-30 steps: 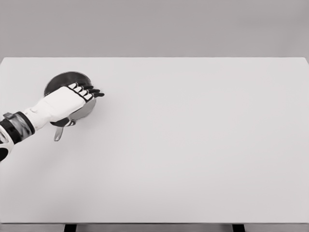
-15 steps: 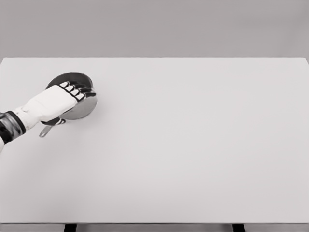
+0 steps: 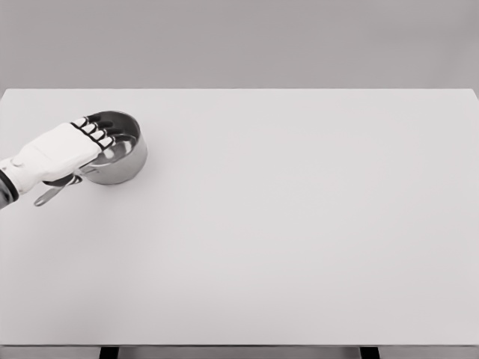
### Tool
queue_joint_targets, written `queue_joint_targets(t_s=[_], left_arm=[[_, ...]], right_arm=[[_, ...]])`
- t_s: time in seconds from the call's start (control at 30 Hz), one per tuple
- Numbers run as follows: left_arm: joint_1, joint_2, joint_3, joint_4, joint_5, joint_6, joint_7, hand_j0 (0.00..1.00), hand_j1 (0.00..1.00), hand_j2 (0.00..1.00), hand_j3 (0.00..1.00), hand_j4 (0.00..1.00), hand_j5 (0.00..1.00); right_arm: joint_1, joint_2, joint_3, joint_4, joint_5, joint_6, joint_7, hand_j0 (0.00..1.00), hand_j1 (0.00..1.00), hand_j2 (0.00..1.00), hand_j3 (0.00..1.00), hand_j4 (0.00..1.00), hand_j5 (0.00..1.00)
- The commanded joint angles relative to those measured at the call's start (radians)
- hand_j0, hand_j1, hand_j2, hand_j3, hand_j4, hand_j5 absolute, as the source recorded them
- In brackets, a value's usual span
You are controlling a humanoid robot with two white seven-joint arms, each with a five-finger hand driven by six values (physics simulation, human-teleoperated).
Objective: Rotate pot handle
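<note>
Left hand over the pot at the table's left side.

Nearest me, I see the pot handle (image 3: 46, 196) poking out low and to the left from under my left hand (image 3: 56, 152). That hand lies across the near-left rim of the steel pot (image 3: 120, 153), fingers (image 3: 96, 132) held together and curled down over the opening; I cannot tell whether they grip the rim. Behind, the white table (image 3: 299, 224) runs to its far edge.
</note>
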Motion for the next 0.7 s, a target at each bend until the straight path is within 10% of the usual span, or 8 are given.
queue_joint_targets(t_s=[0.0, 0.67], left_arm=[[0.000, 0.004, 0.014, -0.001, 0.002, -0.034, 0.001, 1.00, 1.00, 1.00, 1.00, 1.00, 1.00], [0.120, 0.052, 0.124, 0.001, -0.029, -0.079, 0.008, 1.00, 1.00, 1.00, 1.00, 1.00, 1.00]], right_arm=[[0.000, 0.000, 0.000, 0.000, 0.000, 0.000, 0.002, 1.00, 1.00, 1.00, 1.00, 1.00, 1.00], [0.000, 0.000, 0.000, 0.000, 0.000, 0.000, 0.000, 1.00, 1.00, 1.00, 1.00, 1.00, 1.00]])
